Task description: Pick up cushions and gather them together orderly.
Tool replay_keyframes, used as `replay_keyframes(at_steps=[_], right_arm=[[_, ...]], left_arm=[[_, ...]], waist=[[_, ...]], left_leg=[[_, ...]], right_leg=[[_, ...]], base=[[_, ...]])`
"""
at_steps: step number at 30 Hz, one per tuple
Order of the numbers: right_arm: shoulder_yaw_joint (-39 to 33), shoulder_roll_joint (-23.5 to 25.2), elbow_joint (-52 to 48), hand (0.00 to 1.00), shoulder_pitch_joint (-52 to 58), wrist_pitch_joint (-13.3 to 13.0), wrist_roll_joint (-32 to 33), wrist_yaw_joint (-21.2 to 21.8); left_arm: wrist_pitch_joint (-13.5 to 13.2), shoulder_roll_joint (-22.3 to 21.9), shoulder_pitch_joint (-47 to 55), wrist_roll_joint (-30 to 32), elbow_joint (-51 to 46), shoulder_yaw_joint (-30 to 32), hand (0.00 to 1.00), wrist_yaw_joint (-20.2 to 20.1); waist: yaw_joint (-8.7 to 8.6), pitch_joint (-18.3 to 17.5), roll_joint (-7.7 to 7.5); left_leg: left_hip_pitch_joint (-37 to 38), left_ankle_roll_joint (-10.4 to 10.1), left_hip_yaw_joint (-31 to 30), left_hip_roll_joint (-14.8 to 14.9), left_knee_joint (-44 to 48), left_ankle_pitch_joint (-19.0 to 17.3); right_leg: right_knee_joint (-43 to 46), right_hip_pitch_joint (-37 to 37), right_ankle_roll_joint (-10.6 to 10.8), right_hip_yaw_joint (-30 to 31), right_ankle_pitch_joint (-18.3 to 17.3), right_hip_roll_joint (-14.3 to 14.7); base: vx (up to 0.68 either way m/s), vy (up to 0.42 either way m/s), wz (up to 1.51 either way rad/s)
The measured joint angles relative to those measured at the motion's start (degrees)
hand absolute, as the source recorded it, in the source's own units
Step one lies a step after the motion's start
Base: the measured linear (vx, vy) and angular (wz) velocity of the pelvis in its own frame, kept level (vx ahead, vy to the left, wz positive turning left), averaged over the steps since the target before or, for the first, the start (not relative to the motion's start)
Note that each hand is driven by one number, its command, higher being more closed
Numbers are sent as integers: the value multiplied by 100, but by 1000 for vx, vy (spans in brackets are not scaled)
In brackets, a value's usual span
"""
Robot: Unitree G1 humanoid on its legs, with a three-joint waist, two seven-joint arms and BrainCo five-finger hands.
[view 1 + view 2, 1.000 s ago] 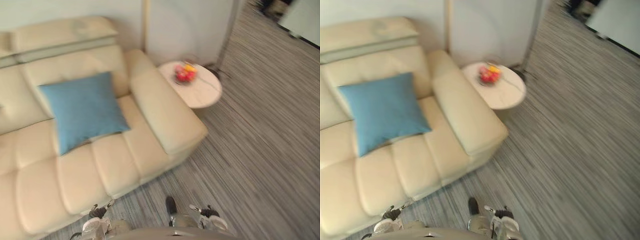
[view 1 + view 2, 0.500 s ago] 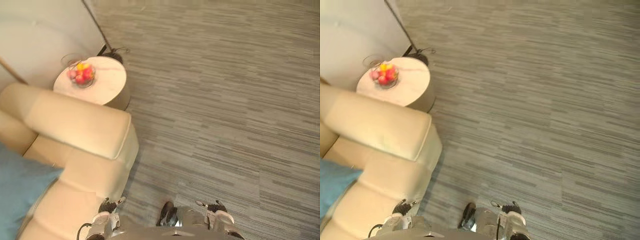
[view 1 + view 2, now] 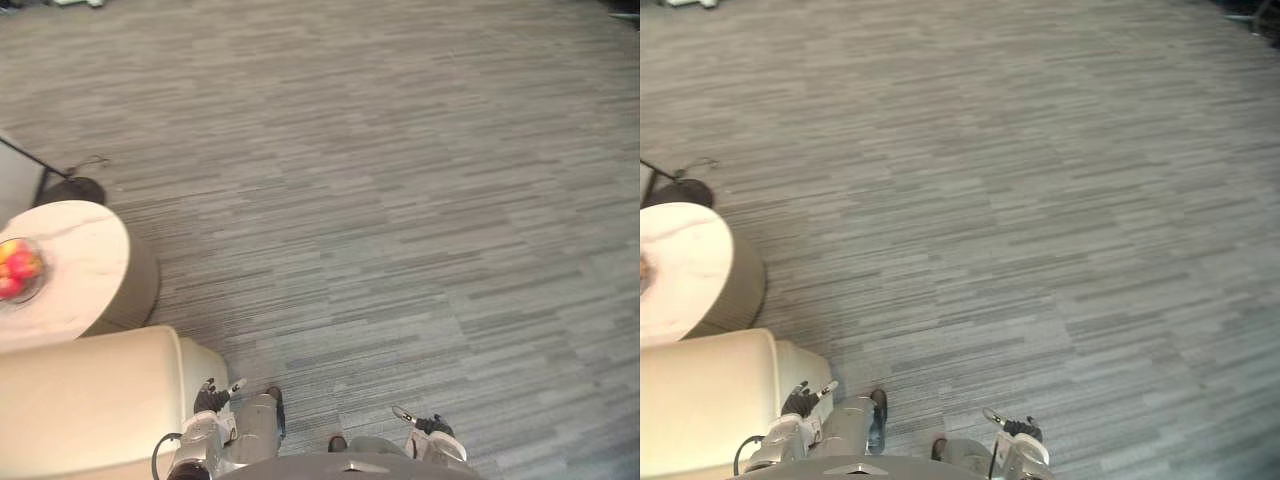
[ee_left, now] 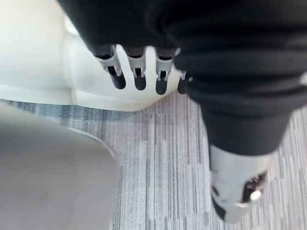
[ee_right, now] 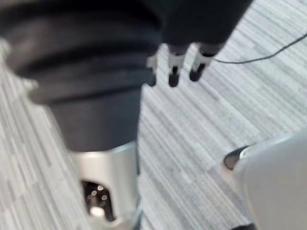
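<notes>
Cream sofa arm (image 3: 90, 400) beside left hand (image 3: 212, 400), fingers relaxed | right hand (image 3: 432, 428) relaxed, empty

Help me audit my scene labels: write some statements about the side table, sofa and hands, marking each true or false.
1. A bowl of fruit stands on the round side table. True.
2. The left hand grips a cushion. False: its fingers are straight and hold nothing, beside the sofa arm.
3. The right hand hangs open over the carpet. True.
4. The round side table is on the robot's right. False: it is on its left, next to the sofa arm.
</notes>
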Motion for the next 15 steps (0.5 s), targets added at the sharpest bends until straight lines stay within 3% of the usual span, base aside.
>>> replay_keyframes(at_steps=[1,2,3,4,6,7,9,12,13,14,15], right_arm=[[28,44,-84,0,-32,-12,-5,22],[55,32,-62,0,-122,-11,-8,26],[59,24,-41,0,-165,0,-9,27],[102,12,37,0,-288,-2,-10,28],[258,12,242,0,-445,5,-25,32],[354,16,446,0,-571,12,-104,37],[388,-26,464,0,-578,0,-175,37],[386,-323,625,0,-573,2,-174,31],[384,-324,631,0,-552,4,-172,29],[364,-338,609,0,-508,-8,-145,24],[369,-385,610,0,-477,-26,-128,20]], left_arm=[[9,52,-1,4,43,-134,0,6],[9,96,-4,7,91,-225,0,11],[7,117,-3,7,118,-274,0,9],[7,184,11,0,206,-346,0,10],[6,276,34,-5,241,-338,0,46],[6,369,72,-9,248,-324,0,56],[8,483,44,-6,291,-309,0,55],[10,338,14,6,404,-318,0,67],[12,342,11,9,415,-333,0,68],[12,356,4,6,413,-346,0,59],[7,360,-19,0,406,-345,0,58]], waist=[[-29,9,-18],[-36,15,-19],[-39,23,-10],[-45,39,23],[-35,65,65],[-18,27,-30],[-31,-3,-232],[-45,26,122],[-48,29,150],[-72,58,206],[-89,91,257]], left_leg=[[268,71,241,18,-122,-88],[474,96,440,22,-220,-103],[593,96,555,37,-297,-103],[929,96,801,111,-537,-102],[1136,91,1085,205,-720,-100],[1240,38,1324,213,-880,-68],[1319,-107,1377,37,-1000,-91],[1356,-243,1390,285,-1036,-51],[1301,-275,1386,347,-889,-74],[1121,-394,1340,531,-347,-157],[841,-384,1214,808,550,-218]], right_leg=[[888,-382,279,-362,-18,-245],[1416,-631,290,-755,-94,-540],[1543,-692,238,-1001,-128,-694],[1468,-722,87,-1927,-181,-1145],[1031,-747,-117,-2878,-93,-1432],[229,-790,-253,-3613,347,-1532],[-516,-888,-460,-3598,1205,-1469],[-1096,-796,-493,-3270,1390,-972],[-1140,-791,-503,-3236,1383,-923],[-1275,-704,-532,-3207,1339,-801],[-1434,-538,-582,-3128,1306,-623]], base=[[258,181,-89],[231,172,-86],[232,151,-89],[147,81,-72],[162,15,-87],[156,-20,-85],[147,-71,-53],[175,-93,-58],[115,-84,-53],[58,-88,-34],[112,-140,-46]])
